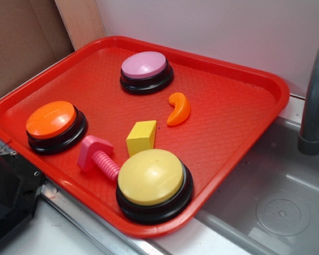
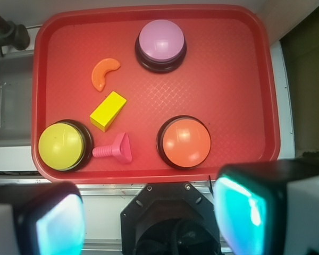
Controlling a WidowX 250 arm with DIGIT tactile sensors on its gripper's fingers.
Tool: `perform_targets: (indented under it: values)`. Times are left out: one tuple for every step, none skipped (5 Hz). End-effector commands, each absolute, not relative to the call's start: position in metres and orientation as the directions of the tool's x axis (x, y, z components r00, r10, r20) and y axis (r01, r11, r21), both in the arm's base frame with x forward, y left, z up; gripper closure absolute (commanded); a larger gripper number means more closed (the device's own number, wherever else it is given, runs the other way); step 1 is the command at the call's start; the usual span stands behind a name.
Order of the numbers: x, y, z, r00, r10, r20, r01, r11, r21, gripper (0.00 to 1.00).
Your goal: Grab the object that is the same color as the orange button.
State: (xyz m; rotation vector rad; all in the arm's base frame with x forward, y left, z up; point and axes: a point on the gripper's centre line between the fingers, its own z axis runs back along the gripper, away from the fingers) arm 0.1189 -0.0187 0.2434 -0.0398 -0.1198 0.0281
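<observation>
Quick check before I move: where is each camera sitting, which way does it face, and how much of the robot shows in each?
Exterior: sits low beside the red tray, looking obliquely across it toward the wall, sink on the right; only a black robot part shows at lower left.
Wrist: high above, looking straight down on the tray; the tool frames the bottom edge, its fingers wide apart and empty.
Shared: the orange crescent, orange button, yellow block, pink bolt, yellow button and pink button.
</observation>
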Motion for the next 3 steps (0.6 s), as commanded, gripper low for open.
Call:
perform_targets:
  values:
    - [0.119, -0.019, 0.243, 0.992, 0.030, 0.119, -0.026, 0.999, -0.041, 0.00]
    - [0.143, -0.027, 0.228, 0.987, 0.064, 0.150, -0.058, 0.997, -0.046, 0.00]
    - [0.164, -0.040, 0.203, 0.972, 0.111, 0.206, -0.105, 0.994, -0.041, 0.00]
